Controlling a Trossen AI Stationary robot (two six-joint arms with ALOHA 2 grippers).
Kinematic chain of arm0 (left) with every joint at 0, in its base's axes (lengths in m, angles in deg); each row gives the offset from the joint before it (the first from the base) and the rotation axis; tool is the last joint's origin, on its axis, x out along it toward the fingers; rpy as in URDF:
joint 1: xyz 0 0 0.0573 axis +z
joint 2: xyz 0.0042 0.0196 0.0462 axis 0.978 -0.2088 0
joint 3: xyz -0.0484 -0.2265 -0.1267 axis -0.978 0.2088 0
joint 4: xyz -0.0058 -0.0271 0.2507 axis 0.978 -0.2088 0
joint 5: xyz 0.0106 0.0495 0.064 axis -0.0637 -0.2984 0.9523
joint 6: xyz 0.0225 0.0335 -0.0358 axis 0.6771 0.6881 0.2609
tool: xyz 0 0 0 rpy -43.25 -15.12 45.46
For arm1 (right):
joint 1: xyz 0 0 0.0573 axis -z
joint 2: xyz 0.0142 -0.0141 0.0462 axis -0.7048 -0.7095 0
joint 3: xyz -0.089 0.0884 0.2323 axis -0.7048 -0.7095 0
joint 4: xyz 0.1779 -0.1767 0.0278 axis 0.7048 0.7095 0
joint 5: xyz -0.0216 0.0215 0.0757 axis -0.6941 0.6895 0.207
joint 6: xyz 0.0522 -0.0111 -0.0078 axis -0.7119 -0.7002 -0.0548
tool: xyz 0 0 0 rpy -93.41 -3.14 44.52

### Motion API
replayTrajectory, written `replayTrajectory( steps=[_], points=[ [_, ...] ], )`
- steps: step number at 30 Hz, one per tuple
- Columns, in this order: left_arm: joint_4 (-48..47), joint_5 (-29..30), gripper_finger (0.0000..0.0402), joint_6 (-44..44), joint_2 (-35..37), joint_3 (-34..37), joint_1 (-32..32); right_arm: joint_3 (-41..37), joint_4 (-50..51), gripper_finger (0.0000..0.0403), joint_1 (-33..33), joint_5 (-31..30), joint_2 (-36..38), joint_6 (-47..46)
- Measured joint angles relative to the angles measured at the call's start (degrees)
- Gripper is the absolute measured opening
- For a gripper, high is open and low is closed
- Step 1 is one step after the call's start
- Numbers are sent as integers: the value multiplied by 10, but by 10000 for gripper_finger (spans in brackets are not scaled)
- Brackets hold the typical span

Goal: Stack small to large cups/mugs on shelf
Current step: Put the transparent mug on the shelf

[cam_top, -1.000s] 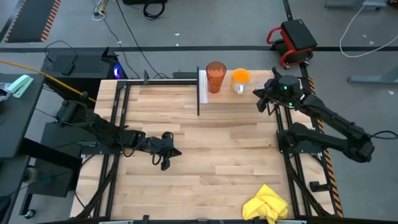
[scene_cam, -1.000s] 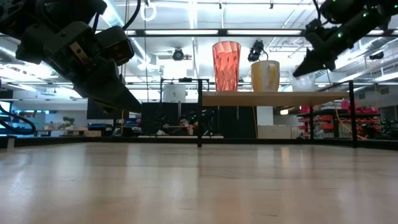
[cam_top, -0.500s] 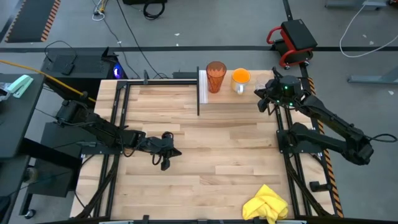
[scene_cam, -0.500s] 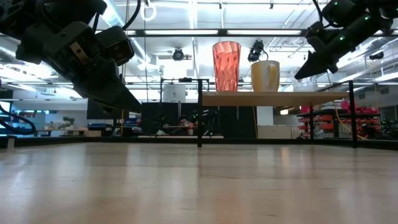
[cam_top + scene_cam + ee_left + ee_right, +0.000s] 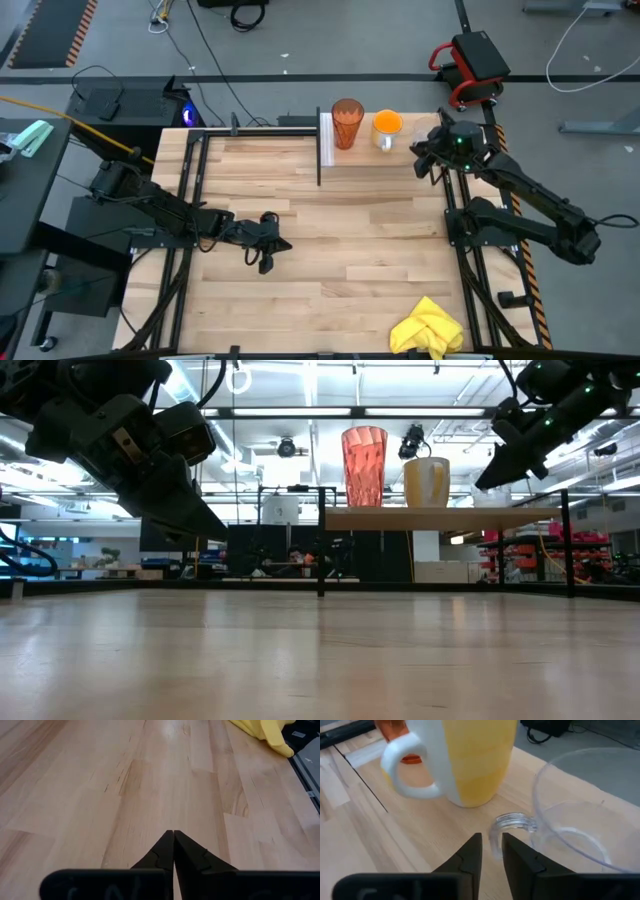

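On the shelf [image 5: 440,517] at the table's far edge, a tall dark-orange tumbler [image 5: 347,122] stands left of an orange mug [image 5: 475,760] with a white handle. A small clear glass [image 5: 580,820] stands at the shelf's right end. My right gripper [image 5: 491,851] is open at the glass, which it reaches from the table's right. My left gripper [image 5: 173,837] is shut on nothing and hovers over the tabletop left of centre [image 5: 283,243]. My right gripper has the clear glass's handle [image 5: 495,834] standing between its two fingertips, with a sliver of gap on each side. Whether a finger touches it, I cannot tell. The fingers slant down from the table's right. The glass stands upright on the shelf.
A crumpled yellow cloth [image 5: 428,330] lies near the table's front right corner. The shelf's white end panel [image 5: 325,140] and black legs [image 5: 321,540] stand at the far edge. Bare wood planks lie between the arms.
In the low view my right gripper sits a little lower than a second ago, beside the clear glass on the shelf's right end.
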Motion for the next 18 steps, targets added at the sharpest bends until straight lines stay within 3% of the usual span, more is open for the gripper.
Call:
replayTrajectory(
  steps=[18],
  points=[
    [0, 0, 17, 1, 0, 0, 0, 44, 44, 121, -10, -19, 5, -48]
  ],
)
